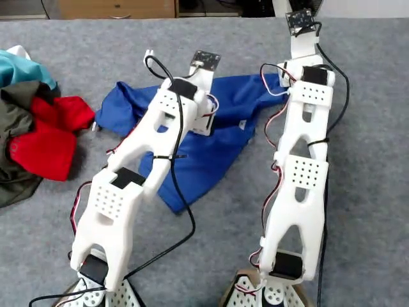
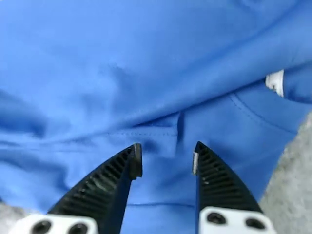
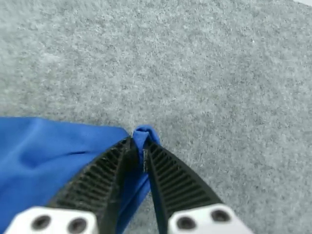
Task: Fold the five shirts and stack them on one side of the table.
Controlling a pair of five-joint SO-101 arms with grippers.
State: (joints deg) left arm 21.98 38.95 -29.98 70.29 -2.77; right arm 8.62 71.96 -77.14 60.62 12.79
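My table (image 1: 370,192) has a grey, felt-like cover, evenly lit with soft shadows. Past its far edge I see a wooden drawer front (image 1: 118,7) with a small handle, then a dark gap (image 1: 217,6) and a pale panel (image 1: 370,7)

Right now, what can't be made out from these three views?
- High view: the left edge cuts off the pile of teal, red and dark garments; count unconfirmed.
- High view: the left arm covers the middle of the blue shirt, hiding its layout.
- Left wrist view: left tool open over the shirt; contact with cloth unclear.
- Right wrist view: right tool shut on a shirt corner; its jaws hide how much cloth is pinched.
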